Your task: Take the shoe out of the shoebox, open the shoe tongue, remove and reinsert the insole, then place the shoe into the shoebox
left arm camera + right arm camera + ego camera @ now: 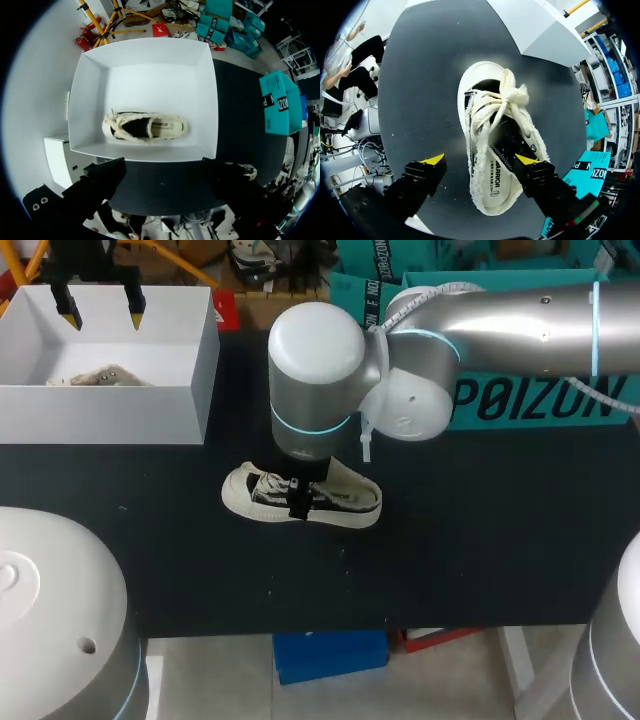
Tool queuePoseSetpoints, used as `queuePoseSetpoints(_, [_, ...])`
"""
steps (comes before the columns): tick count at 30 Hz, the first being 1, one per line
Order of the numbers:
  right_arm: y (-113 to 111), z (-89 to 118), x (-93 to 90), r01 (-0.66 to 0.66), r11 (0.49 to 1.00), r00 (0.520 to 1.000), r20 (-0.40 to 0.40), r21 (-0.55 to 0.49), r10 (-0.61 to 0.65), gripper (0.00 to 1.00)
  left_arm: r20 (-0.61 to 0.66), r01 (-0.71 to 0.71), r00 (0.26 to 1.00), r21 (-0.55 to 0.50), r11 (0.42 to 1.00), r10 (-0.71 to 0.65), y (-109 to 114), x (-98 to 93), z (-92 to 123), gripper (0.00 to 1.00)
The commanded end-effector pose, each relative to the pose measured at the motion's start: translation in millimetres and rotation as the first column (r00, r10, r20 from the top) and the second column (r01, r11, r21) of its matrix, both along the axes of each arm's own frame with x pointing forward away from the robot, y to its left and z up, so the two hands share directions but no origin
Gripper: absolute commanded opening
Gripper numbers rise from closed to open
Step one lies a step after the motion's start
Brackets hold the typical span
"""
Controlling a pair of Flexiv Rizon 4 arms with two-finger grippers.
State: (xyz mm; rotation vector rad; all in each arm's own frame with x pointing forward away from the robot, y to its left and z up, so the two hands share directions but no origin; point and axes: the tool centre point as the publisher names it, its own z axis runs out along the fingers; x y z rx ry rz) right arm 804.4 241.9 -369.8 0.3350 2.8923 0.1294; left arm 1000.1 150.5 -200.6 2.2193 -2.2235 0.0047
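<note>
1. Yellow tips of the right gripper [480,159] stand wide apart, and it has hold of nothing. One finger [432,167] hangs over bare table [420,75] beside the shoe. The other finger is at the rim of the shoe's opening; I cannot tell whether it touches.
2. Just under that gripper, the cream canvas shoe [480,95] lies on the black table, sole down, with its toe pointing away from the fingers.
3. Its frayed cream laces [507,95] are bunched over the front. The insole [492,185] shows inside at the heel end.
4. From the head view, the right arm's wrist covers the middle of the shoe, with toe and heel poking out either side.
5. Off to the far left stands the white shoebox [110,415], open-topped and only a little way from the shoe on the table.
6. A second cream shoe [145,126] lies on the box floor, near the front wall.
7. Above the box hangs the left gripper [101,312], its fingers spread wide and holding nothing.
8. A teal box [530,400] sits at the far side of the table, behind the right arm.
</note>
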Motion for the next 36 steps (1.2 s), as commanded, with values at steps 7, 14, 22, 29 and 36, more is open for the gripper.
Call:
queuePoseSetpoints(7, [-26, 34, -7.7, -0.048, 0.996, 0.999, -0.012, 0.08, 0.049, 1.0, -0.001, -0.001, 1.0, 0.001, 1.0, 0.001, 0, -0.1, 0, 1.0])
queuePoseSetpoints(14, [-40, 38, -8.7, -0.072, 0.975, 0.997, 0.01, 0.209, 0.072, 1.0, -0.001, -0.001, 1.0, 0.001, 1.0, 0.001, 0, -0.1, 0, 1.0])
queuePoseSetpoints(22, [-50, 32, -10.2, -0.112, 0.925, 0.993, 0.068, 0.363, 0.093, 1.0, -0.001, -0.001, 1.0, 0.001, 1.0, 0.001, 0, -0.1, 0, 1.0])
queuePoseSetpoints(29, [-62, 31, -3.9, -0.109, 0.893, 0.993, 0.094, 0.436, 0.075, 1.0, -0.001, -0.001, 1.0, 0.001, 1.0, 0.001, 0, -0.1, 0, 1.0])
queuePoseSetpoints(36, [-74, 32, 4.5, -0.089, 0.853, 0.993, 0.114, 0.514, 0.035, 1.0, -0.001, -0.001, 1.0, 0.001, 1.0, 0.001, 0, -0.1, 0, 1.0])
